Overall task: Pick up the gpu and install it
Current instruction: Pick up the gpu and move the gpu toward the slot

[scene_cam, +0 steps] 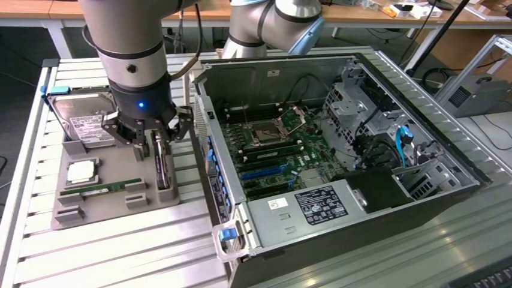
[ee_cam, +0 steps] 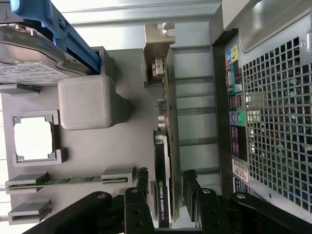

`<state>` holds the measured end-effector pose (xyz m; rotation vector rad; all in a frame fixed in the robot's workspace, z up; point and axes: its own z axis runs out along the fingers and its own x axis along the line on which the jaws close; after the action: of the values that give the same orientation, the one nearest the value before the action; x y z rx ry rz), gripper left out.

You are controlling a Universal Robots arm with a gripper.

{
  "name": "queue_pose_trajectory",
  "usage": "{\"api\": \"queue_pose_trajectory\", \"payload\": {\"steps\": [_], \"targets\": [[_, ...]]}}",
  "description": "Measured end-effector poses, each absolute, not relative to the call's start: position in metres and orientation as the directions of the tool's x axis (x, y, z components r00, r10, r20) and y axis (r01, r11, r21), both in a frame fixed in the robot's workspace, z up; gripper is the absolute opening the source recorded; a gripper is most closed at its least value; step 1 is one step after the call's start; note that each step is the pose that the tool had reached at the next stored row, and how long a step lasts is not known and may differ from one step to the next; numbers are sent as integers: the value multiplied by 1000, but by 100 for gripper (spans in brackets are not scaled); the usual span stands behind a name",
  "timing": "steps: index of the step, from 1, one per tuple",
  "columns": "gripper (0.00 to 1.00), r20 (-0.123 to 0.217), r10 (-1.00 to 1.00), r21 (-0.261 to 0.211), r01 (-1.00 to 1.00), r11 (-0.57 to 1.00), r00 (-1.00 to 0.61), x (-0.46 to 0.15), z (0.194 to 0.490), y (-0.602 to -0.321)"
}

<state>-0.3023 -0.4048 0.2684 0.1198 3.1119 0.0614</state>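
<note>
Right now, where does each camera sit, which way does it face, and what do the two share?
Exterior view: off the arm, high, looking down on the tray at its left and the open computer case at its right; arm and gripper show.
Wrist view: on the wrist, looking down along the open gripper at the gpu standing on edge in the tray; the gripper's black fingers show either side of it.
Shared: gripper, gpu, tray, hard drive, memory stick, computer case.
</note>
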Motion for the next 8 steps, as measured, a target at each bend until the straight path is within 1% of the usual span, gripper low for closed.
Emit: {"api": "queue_pose_trajectory", "payload": {"steps": [8], "targets": [[42, -25, 80, 40, 78, 996, -997, -302, 264, -404]]}}
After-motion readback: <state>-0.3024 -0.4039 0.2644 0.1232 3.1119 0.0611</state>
